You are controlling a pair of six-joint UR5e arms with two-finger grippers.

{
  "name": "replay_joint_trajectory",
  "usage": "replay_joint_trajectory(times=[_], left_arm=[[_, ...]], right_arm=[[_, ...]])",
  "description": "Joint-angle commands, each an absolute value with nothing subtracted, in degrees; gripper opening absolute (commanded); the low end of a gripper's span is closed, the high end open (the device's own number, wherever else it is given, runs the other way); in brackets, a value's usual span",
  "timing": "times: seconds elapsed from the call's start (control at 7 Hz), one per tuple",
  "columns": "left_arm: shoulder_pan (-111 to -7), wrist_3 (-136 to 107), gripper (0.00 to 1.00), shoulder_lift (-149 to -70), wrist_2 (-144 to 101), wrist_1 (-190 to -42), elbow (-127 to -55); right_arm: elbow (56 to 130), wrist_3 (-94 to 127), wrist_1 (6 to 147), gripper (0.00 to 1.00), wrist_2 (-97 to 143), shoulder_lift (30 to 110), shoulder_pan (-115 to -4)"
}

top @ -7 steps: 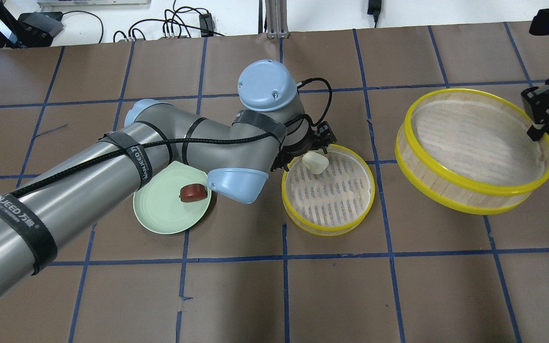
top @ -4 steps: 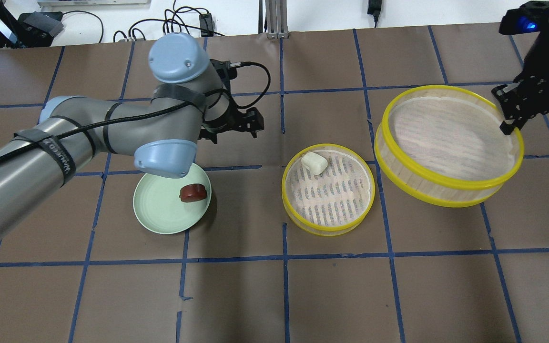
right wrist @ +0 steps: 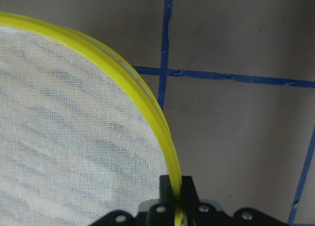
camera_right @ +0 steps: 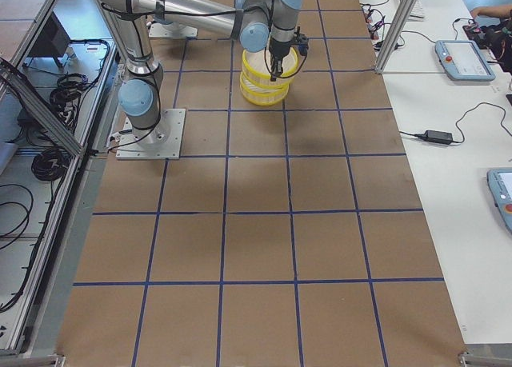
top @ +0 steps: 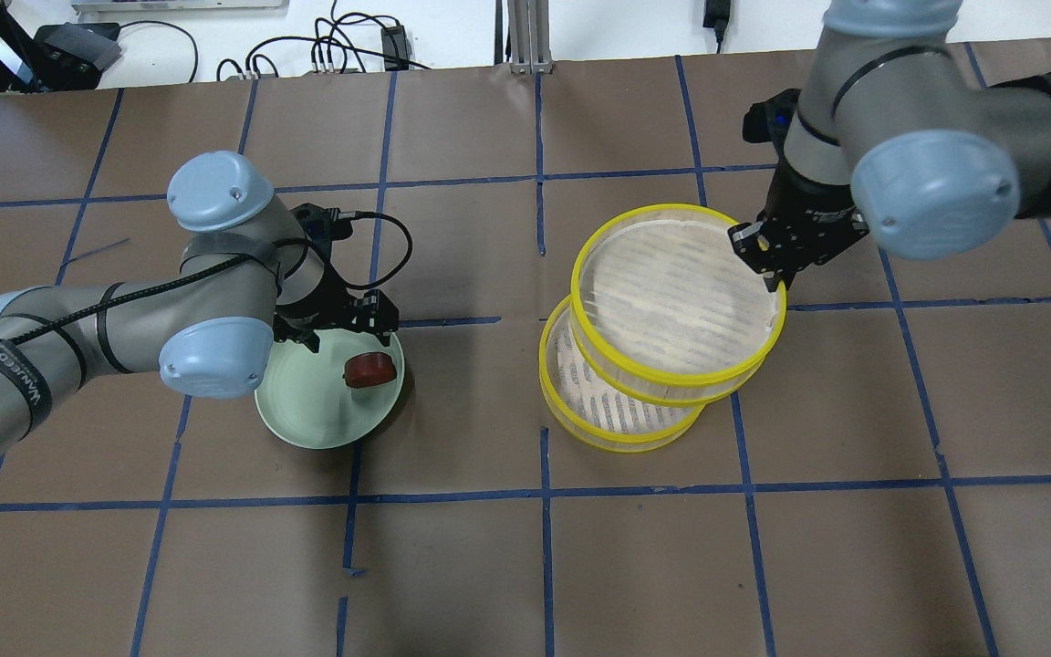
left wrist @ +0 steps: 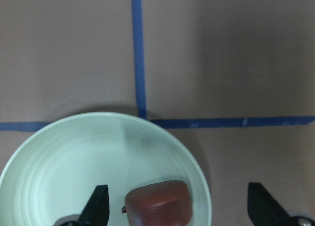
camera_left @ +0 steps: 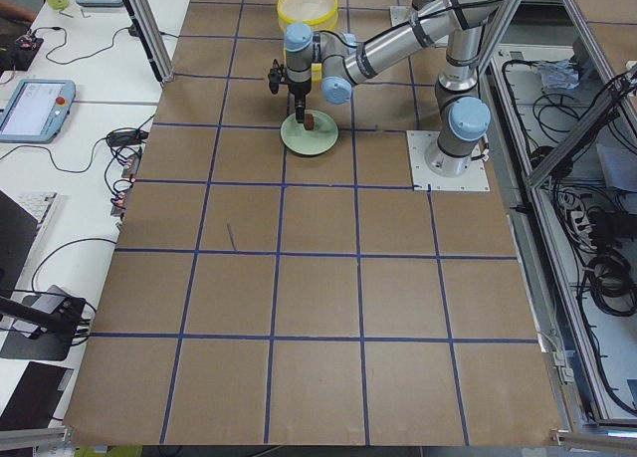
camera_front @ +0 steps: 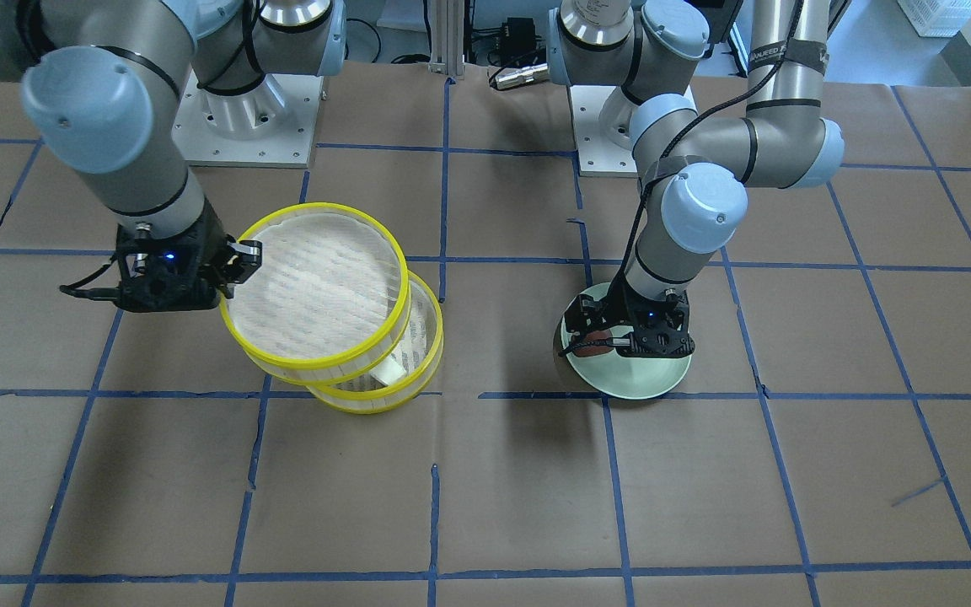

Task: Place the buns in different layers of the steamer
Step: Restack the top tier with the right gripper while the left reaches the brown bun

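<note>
The reddish-brown bun (top: 370, 369) lies on the pale green plate (top: 306, 406). My left gripper (top: 348, 321) hangs open just over the plate's far side. In the left wrist view its gripper (left wrist: 177, 204) has a finger on each side of the brown bun (left wrist: 157, 206), apart from it. My right gripper (top: 763, 260) is shut on the rim of the upper steamer layer (top: 671, 292) and holds it tilted, offset over the lower layer (top: 617, 442). The white bun (camera_front: 388, 371) shows only in the front view, in the lower layer (camera_front: 367, 403) under the upper one (camera_front: 317, 278).
The brown paper table has blue tape grid lines. Both arm bases (camera_front: 241, 118) stand at the robot side. Cables and a power supply (top: 393, 41) lie past the table's far edge.
My left arm swung from the lower layer, leaving the white bun there, back to the plate over the brown bun. My right arm carried the upper layer left until it overlaps the lower one.
</note>
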State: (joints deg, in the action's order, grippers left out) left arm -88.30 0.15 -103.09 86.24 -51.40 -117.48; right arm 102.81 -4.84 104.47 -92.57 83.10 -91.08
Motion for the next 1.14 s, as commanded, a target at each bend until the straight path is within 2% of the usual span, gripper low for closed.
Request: replay_joint_trajectory(times=[0.0, 0.29, 0.43, 0.57, 0.86, 1.0], left_arm=[[-88.1, -0.6, 0.98, -104.1, 85.5, -51.3, -118.7], [-88.1, -1.3, 0.95, -104.3, 85.2, -51.2, -118.7], [-88.1, -1.3, 0.87, -104.3, 83.7, -51.2, -118.7], [-88.1, -1.4, 0.72, -104.4, 83.6, -51.2, -118.7], [-88.1, -1.4, 0.23, -104.6, 83.4, -51.4, -118.8], [-88.1, -1.4, 0.08, -104.6, 83.3, -51.4, -118.7]], right_arm=[[107.2, -3.5, 110.7, 0.04, -94.8, 81.6, -93.5], [108.2, -3.3, 114.1, 0.04, -94.7, 80.9, -93.8], [108.3, -3.0, 114.6, 0.04, -94.4, 80.9, -93.8], [108.3, -3.0, 115.0, 0.04, -94.2, 80.8, -93.8], [108.3, -3.0, 116.1, 0.04, -94.2, 79.4, -94.5], [108.2, -3.1, 116.2, 0.04, -94.3, 79.2, -95.1]])
